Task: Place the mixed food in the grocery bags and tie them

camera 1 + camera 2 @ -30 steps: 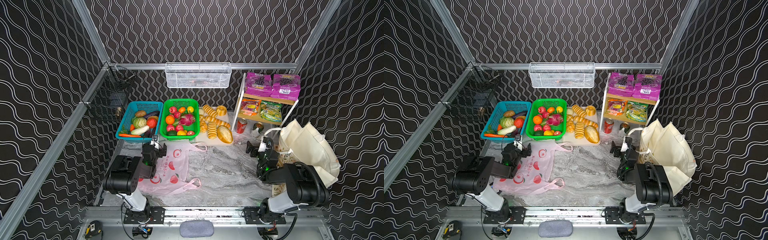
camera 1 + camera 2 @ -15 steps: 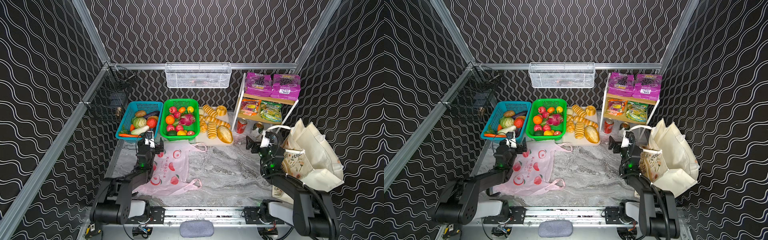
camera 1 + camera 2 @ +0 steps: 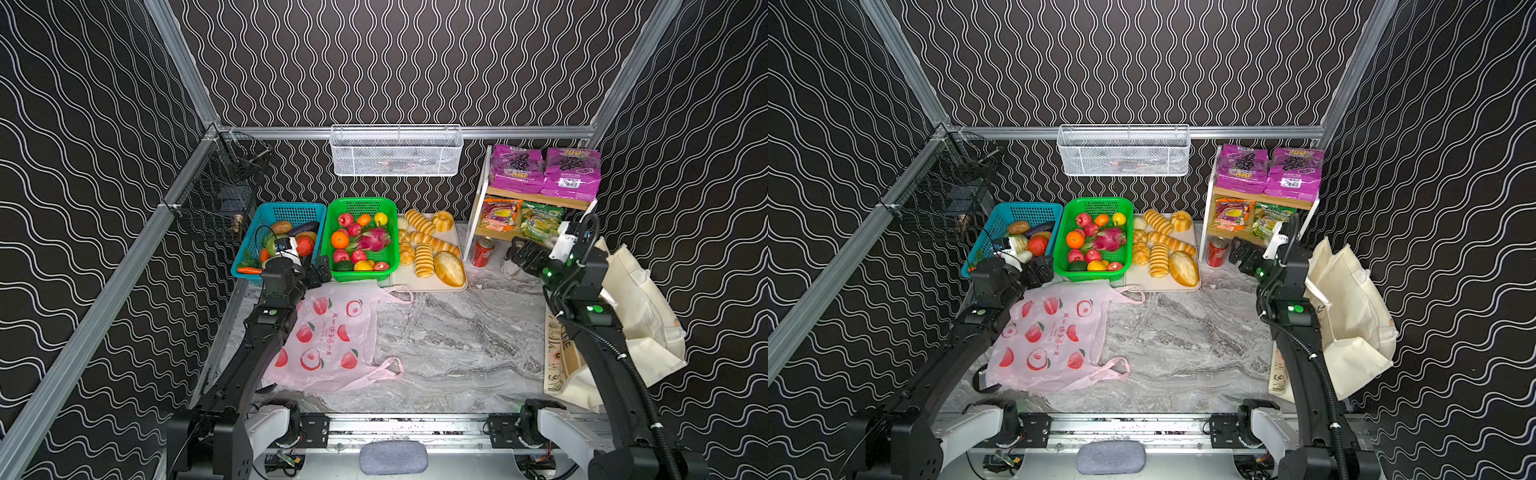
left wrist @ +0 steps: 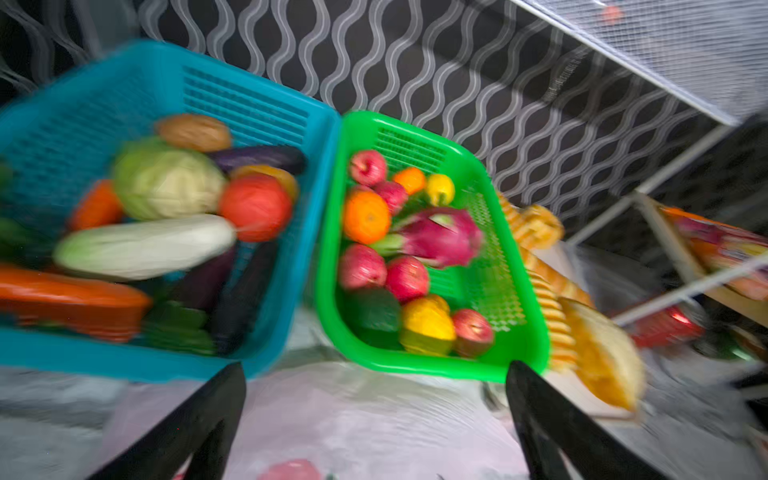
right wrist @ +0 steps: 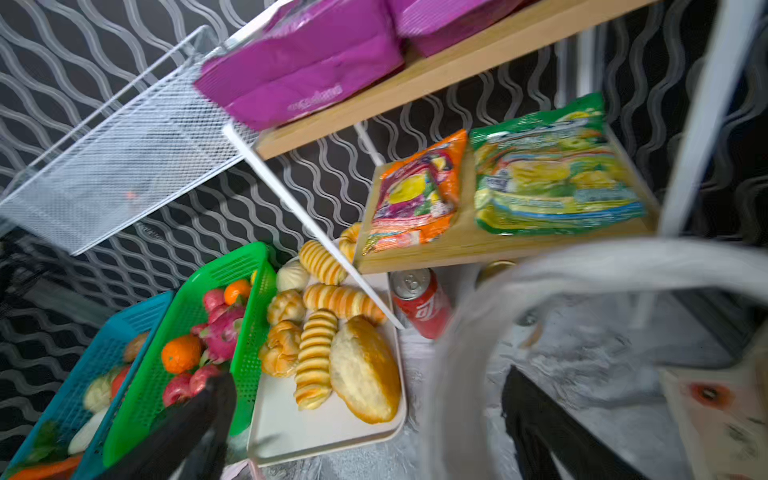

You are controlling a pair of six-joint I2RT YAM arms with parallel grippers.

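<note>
Black wire basket (image 3: 216, 199): hung on the left wall rail; what it holds is too dim to tell.
Blue basket (image 3: 282, 206): back left of the tabletop (image 3: 449, 332), filled with vegetables.
Left end effector (image 4: 374, 415): jaws wide apart with nothing between them. It hovers over the far edge of the pink bag, just in front of where the blue and green baskets meet.
Pink bag (image 3: 328, 336): lies flat on the left half of the tabletop. Both handles point to the right, and the left arm crosses over its left edge.
Green basket (image 3: 361, 200): touches the blue basket's right side.
Dragon fruit (image 3: 372, 240): in the middle of the green basket, among the round fruits (image 3: 340, 239).
Tray (image 3: 428, 286): just right of the green basket, carrying the loaves (image 3: 449, 268).
Can (image 3: 482, 251): upright on the tabletop, between the tray and the rack's foot.
Rack (image 3: 536, 199): back right. The purple packets (image 3: 517, 170) sit side by side on its top shelf, and the orange snack bag (image 3: 498, 214) and green snack bag (image 3: 538, 218) on the lower one.
Right end effector (image 5: 374, 432): jaws spread and gripping nothing, raised in front of the rack and just right of the can. A blurred pale strap (image 5: 582, 266) arcs across the wrist view; I cannot tell whether it touches.
Paper bag (image 3: 557, 353): against the tote's left side, partly behind the right arm.
Tote (image 3: 636, 303): slumped at the right edge.
</note>
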